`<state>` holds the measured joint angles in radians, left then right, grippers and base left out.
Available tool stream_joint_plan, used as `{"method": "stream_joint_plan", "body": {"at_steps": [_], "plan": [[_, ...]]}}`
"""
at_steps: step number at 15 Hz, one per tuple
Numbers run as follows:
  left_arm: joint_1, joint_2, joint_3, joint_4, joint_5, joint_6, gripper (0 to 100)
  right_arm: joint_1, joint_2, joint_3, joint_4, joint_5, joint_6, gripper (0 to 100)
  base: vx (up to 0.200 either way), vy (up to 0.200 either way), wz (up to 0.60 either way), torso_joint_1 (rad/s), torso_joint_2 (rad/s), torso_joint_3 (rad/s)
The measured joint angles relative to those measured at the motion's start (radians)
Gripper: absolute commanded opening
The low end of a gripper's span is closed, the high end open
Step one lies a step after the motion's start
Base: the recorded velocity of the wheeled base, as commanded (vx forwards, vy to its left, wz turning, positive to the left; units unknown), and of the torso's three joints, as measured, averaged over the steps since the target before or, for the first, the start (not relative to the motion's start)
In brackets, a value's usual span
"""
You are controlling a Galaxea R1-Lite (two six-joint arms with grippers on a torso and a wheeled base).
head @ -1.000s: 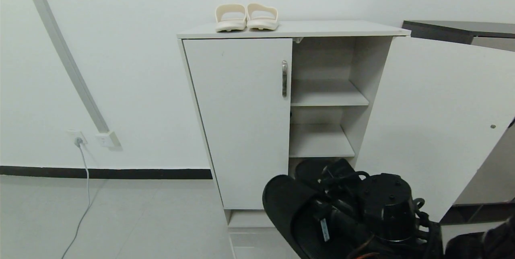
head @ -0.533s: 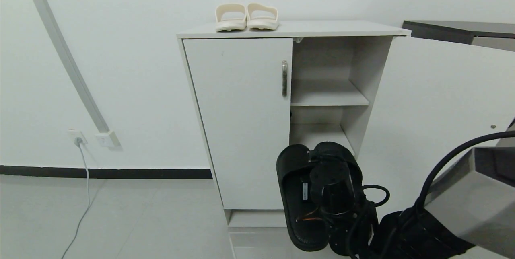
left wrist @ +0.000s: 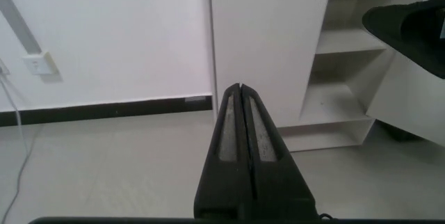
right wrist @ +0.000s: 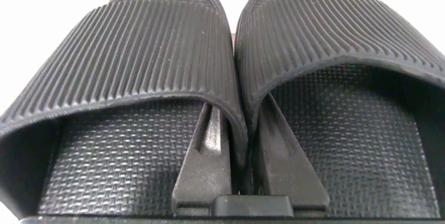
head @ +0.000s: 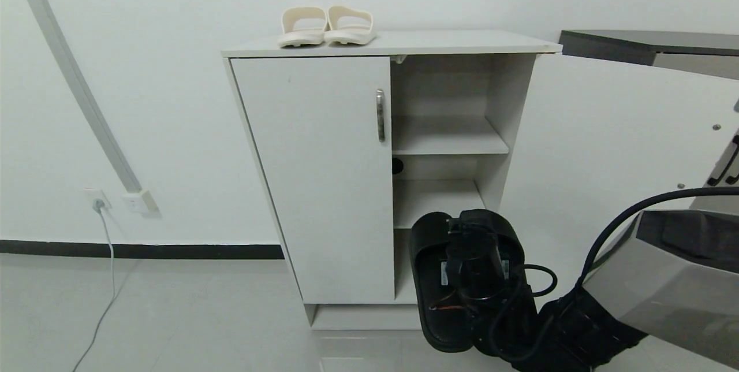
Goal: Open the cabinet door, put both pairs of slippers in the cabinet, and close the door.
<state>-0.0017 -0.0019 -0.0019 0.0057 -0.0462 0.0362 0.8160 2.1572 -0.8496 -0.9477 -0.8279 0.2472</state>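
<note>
A white cabinet (head: 404, 43) stands against the wall, its left door (head: 317, 175) shut and its right door (head: 606, 158) swung wide open, baring two shelves. A pair of cream slippers (head: 326, 25) rests on the cabinet's top, left of centre. My right gripper (right wrist: 240, 123) is shut on the inner strap edges of a pair of black slippers (right wrist: 139, 64), pinching both together. In the head view the black slippers (head: 430, 279) hang before the cabinet's lowest opening. My left gripper (left wrist: 240, 95) is shut with nothing in it, low and left of the cabinet, apart from the black slippers (left wrist: 410, 26).
A wall socket with a hanging cable (head: 95, 201) and a slanted grey conduit (head: 69, 71) are on the wall to the left. A dark-topped unit (head: 652, 43) stands behind the open door. Bare tiled floor (head: 173, 314) lies left of the cabinet.
The right arm has carried the black slippers forward, from tilted to upright before the lowest opening. The head camera has shifted, so the cabinet sits further left.
</note>
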Motion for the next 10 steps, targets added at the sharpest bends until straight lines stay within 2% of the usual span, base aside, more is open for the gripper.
{"method": "stream_joint_plan", "body": {"at_steps": [10], "plan": [[-0.001, 0.000, 0.000, 0.000, 0.001, -0.002, 0, -0.018, 0.074, -0.028, -0.010, 0.006, 0.023, 0, 0.000, 0.000, 0.00, 0.000, 0.00, 0.000]]}}
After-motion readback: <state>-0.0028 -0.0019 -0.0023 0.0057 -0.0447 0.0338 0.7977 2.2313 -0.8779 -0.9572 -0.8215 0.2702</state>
